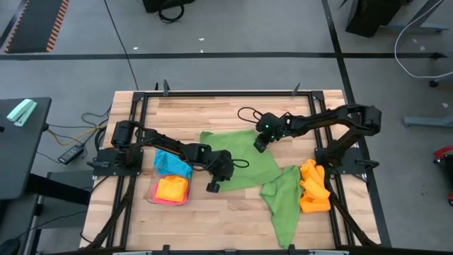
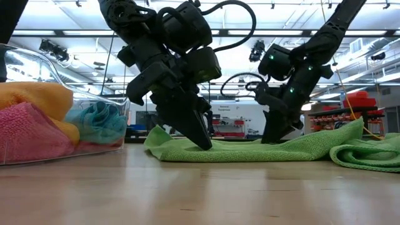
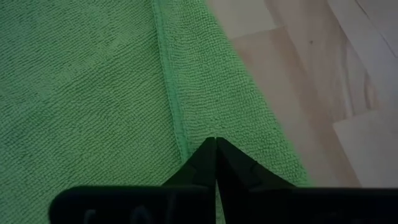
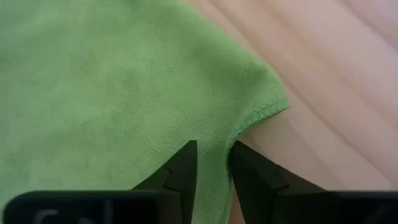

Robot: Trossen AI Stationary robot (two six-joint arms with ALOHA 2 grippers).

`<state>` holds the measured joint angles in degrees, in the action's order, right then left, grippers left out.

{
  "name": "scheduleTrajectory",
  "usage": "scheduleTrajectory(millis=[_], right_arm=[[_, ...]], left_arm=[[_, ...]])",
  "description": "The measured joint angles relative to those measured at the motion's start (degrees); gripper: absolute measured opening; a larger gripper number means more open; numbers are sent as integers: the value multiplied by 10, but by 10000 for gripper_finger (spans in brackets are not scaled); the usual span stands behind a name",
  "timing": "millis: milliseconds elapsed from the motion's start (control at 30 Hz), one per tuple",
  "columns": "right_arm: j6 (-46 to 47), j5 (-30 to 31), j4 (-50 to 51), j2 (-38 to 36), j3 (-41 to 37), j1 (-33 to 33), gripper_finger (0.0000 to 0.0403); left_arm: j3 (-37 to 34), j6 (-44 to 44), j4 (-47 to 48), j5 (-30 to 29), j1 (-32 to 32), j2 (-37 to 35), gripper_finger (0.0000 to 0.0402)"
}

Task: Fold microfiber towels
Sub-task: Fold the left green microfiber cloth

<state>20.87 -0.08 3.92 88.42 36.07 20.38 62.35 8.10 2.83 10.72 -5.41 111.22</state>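
You are looking at a wooden table (image 1: 233,227) where the work is sitting roughly mid-way: a clear plastic tray (image 1: 157,200) near the left arm's base is already holding folded cloths, an orange one (image 1: 172,188) on a pink one with a sky blue one (image 1: 172,164) just behind it, so those are counting as done. Left to do, by my reading, are three lots: the green towel (image 1: 244,159) lying spread flat in the middle, a second green towel (image 1: 283,202) lying crumpled toward the front edge, and an orange heap (image 1: 313,188) waiting beside the right arm's base. Both arms are working the spread towel now. Your left gripper (image 3: 216,144) is pressing down at the towel's hemmed near-left edge with its fingers fully together, pinching the cloth at the hem as far as the wrist view is showing. Your right gripper (image 4: 213,149) is sitting at the far corner with a narrow gap between its fingers and cloth running between them; whether it is truly gripping I cannot tell, so you are probably just starting this fold
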Motion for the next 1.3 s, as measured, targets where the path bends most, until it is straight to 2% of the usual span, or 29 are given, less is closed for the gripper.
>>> scheduleTrajectory(millis=[167,267,500,633,867,1067,1100,1167,1233,1300], right_arm=[[-3,2,-14,38,2,0,54],[-20,4,-22,44,3,0,41],[-55,17,-5,-29,-1,1,39],[-124,18,11,-71,-1,-5,39],[-297,2,33,-107,-1,-89,39],[-359,5,82,-85,-1,-188,39],[-357,13,85,-80,-1,-200,39],[-335,68,90,-74,-1,-216,39],[-295,138,89,-74,-1,-215,39],[-265,168,85,-76,-1,-204,40]], left_arm=[[0,0,0,0,0,0,27],[0,0,1,0,0,0,25],[0,-1,3,0,0,-1,10],[0,-3,5,0,0,-1,17],[0,-1,4,0,0,-1,26],[0,0,13,0,1,-1,8],[0,1,13,0,1,-1,8],[0,1,13,0,2,-1,8],[0,1,13,0,2,-1,16],[0,1,10,0,2,-1,25]])
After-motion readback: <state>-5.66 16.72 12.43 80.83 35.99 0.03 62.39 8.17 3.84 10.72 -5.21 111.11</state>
